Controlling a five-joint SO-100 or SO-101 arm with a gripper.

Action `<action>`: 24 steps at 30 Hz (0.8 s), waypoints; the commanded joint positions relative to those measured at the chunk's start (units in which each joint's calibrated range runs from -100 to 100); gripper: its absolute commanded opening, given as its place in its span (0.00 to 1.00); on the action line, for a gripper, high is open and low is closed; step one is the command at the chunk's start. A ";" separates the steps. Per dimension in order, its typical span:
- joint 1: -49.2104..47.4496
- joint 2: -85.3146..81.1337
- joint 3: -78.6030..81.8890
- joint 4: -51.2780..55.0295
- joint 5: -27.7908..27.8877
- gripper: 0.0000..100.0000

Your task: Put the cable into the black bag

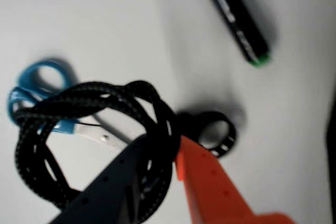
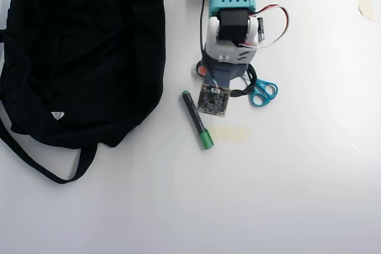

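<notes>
Gripper (image 1: 170,153) clamps cable (image 1: 79,98); black bag (image 2: 83,52) well apart.

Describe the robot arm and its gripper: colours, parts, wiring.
In the wrist view the gripper has one dark grey perforated finger and one orange finger. Overhead, the arm shows a teal perforated plate, white and grey shells, a black motor, red and white wires, and a bare circuit board.

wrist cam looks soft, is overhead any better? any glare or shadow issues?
Wrist view: blurred throughout, the cable in the end effector, the scissors and the marker all soft-edged, with smeared shadows beside marker and ring. Overhead view: sharp, evenly lit, near-shadowless; the white table runs bright, and the black bag is nearly detail-free.
</notes>
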 commanded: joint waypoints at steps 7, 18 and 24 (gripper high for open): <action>12.56 -7.77 0.73 1.46 1.59 0.02; 31.79 -7.85 -4.39 1.03 4.21 0.02; 48.99 -6.44 -12.75 -2.33 4.11 0.02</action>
